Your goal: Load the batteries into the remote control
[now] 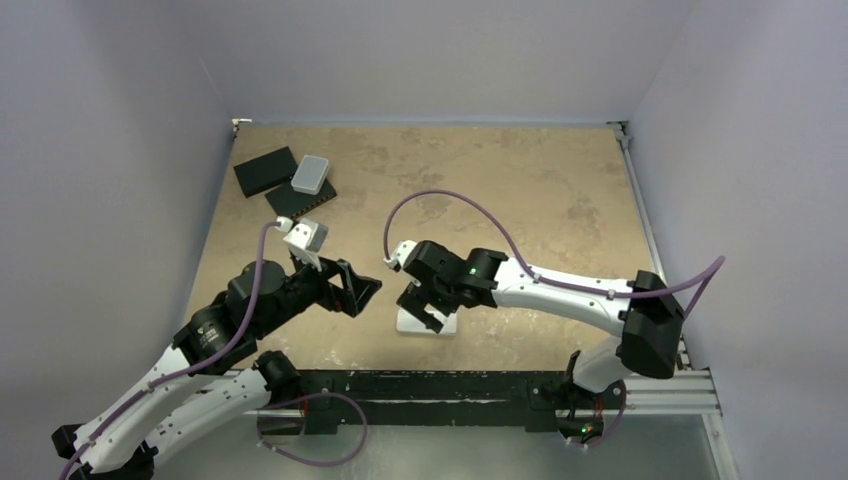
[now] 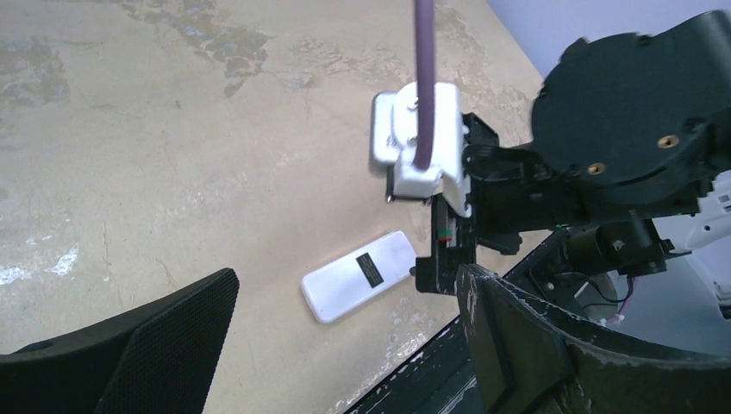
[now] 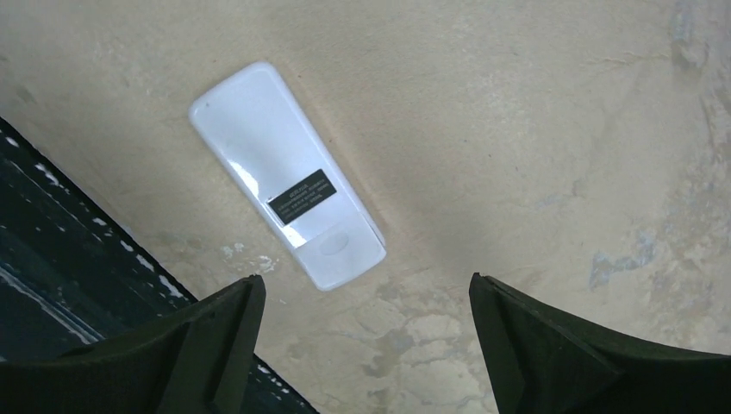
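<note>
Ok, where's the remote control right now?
The remote control lies back-up on the table near its front edge, just below the open right gripper.

The left hand [image 1: 362, 290] and right hand [image 1: 422, 312] hover near each other, fingers spread wide.

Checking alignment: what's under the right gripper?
The remote control lies back-up on the table beneath the open right gripper; its front face, pressed to the table, is hidden.
</note>
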Tool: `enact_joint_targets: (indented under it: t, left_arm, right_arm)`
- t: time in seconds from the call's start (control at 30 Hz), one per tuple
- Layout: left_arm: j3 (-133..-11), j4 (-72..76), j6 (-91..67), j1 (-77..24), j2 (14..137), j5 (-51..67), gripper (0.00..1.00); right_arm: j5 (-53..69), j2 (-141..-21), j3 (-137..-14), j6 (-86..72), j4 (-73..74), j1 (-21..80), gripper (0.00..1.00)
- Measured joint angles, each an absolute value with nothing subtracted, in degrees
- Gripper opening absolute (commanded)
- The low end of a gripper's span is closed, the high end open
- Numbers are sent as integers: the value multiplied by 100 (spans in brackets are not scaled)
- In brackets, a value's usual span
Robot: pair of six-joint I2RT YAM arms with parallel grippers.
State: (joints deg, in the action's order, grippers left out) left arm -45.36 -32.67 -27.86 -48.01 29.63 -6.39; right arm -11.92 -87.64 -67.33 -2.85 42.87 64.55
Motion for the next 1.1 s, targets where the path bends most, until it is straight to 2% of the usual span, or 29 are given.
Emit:
enact_joint_targets:
  t: [0.23,0.6,0.77,0.9,1.0,1.1]
  left_arm:
    - [-4536,-3267,-2788,-4801,2998,-687,99]
    - [-4536,-3267,-2801,-4801,3441,-683,99]
    - [-4536,-3267,-2989,-4801,3732,-589,95]
    - [-4506,-3264,-3328,-4801,4195,-467,90]
    - [-4309,-3245,-3651,-4801,4416,-412,82]
    - [-4099,-3216,-3916,-4801,4491,-357,72]
  right_arm:
    - [-1627,-8051,-6447,-1323,4119,6455,99]
    - [-2443,-6331,-5179,-3306,3365,6455,98]
    - [-2281,-5531,-4381,-3957,2941,6455,88]
    - [-2115,-5454,-4128,-4320,2888,6455,66]
    - [-1997,-5489,-4060,-4532,2902,6455,56]
    - [-1927,-5516,-3946,-4746,2838,6455,52]
